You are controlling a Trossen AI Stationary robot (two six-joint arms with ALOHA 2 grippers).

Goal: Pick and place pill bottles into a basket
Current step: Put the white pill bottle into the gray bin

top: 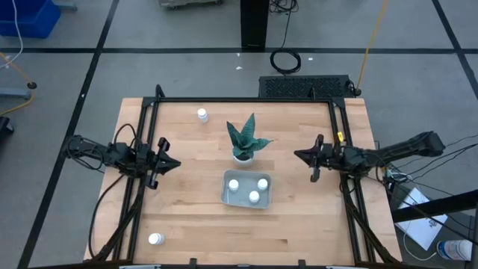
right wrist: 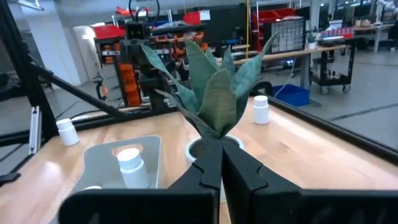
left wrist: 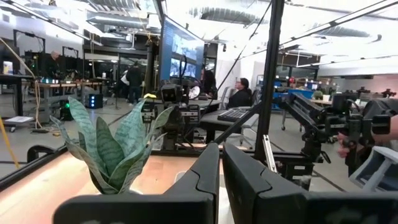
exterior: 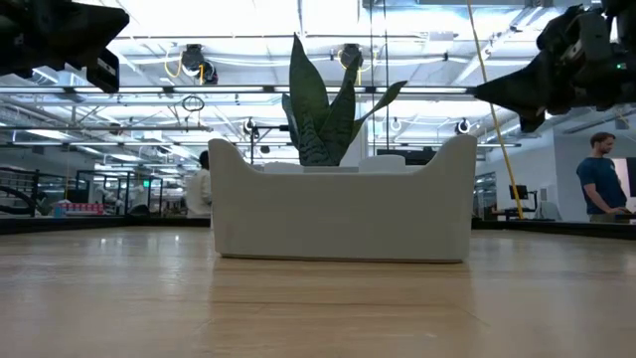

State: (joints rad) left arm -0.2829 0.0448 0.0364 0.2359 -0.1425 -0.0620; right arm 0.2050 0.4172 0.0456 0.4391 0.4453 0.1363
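Near edge of the table: one pill bottle stands alone at the left front corner, well apart from everything.

Mid-table: basket sits just in front of the plant pot, with three bottles in it.

Left gripper hovers at the left side, fingers pressed together, holding nothing. Right gripper hovers at the right side, fingers likewise closed and empty. Both point inward toward the plant.

Far side: last loose bottle stands near the back edge, left of the plant.

Judgement: three of five are in and two are left, so we're between picks. Both loose bottles are on the left half, so the left arm looks like the natural choice. Next move needs the fingers opened, a descent over one upright bottle, a grip below the cap, then a carry to the basket without clipping the plant leaves.
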